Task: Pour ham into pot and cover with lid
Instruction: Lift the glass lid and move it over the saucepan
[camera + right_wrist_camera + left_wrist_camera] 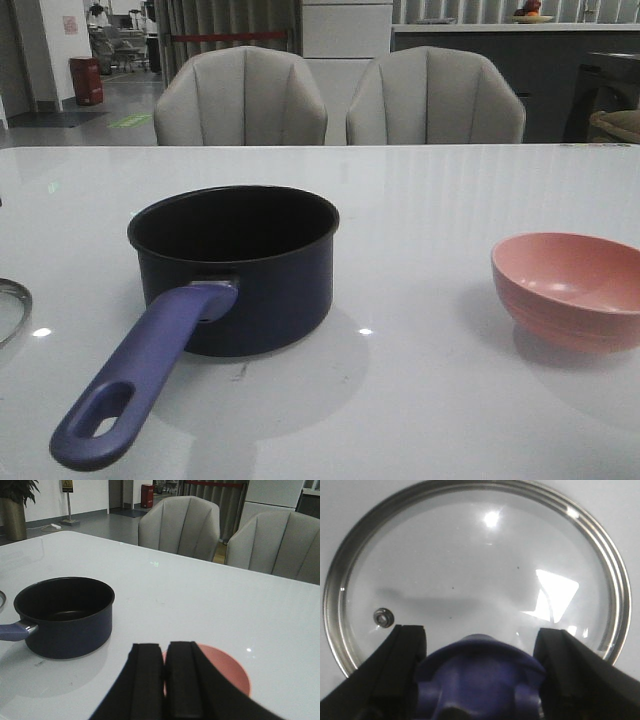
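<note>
Lid step pending; pour not confirmed.
Your left gripper (480,680) holds the lid (470,565) knob; right gripper (165,680) closed, empty, short of bowl (225,672); pot (240,265) uncovered.

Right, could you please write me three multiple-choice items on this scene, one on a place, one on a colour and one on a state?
1. In the front view, the pink bowl stands: A) left of the pot B) inside it C) right of it.
2. The knob of the lid is: A) blue B) red C) white.
3. The right gripper is: A) wide open B) shut, empty C) holding the pot's handle.
Answers: C, it sits apart on the pot's right; A, the left wrist view shows it blue; B, its fingers press together with nothing between.
</note>
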Controlling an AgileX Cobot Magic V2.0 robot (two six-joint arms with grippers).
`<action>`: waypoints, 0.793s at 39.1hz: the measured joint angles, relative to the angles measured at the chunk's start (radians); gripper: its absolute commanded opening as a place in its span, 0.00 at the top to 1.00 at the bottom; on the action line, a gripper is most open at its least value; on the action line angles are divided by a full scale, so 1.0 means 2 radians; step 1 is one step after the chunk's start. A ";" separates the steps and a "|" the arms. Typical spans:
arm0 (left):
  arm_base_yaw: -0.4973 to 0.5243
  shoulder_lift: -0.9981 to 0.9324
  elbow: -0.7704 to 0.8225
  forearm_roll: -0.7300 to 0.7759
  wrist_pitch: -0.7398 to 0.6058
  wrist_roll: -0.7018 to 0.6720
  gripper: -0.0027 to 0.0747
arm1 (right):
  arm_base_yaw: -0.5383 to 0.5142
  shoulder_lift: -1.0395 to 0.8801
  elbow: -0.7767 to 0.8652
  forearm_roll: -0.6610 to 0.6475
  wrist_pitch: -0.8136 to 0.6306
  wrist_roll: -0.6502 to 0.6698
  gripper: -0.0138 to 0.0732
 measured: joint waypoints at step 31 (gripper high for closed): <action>0.000 0.008 -0.054 -0.007 0.020 0.026 0.73 | 0.000 0.000 0.000 0.000 0.000 0.000 0.65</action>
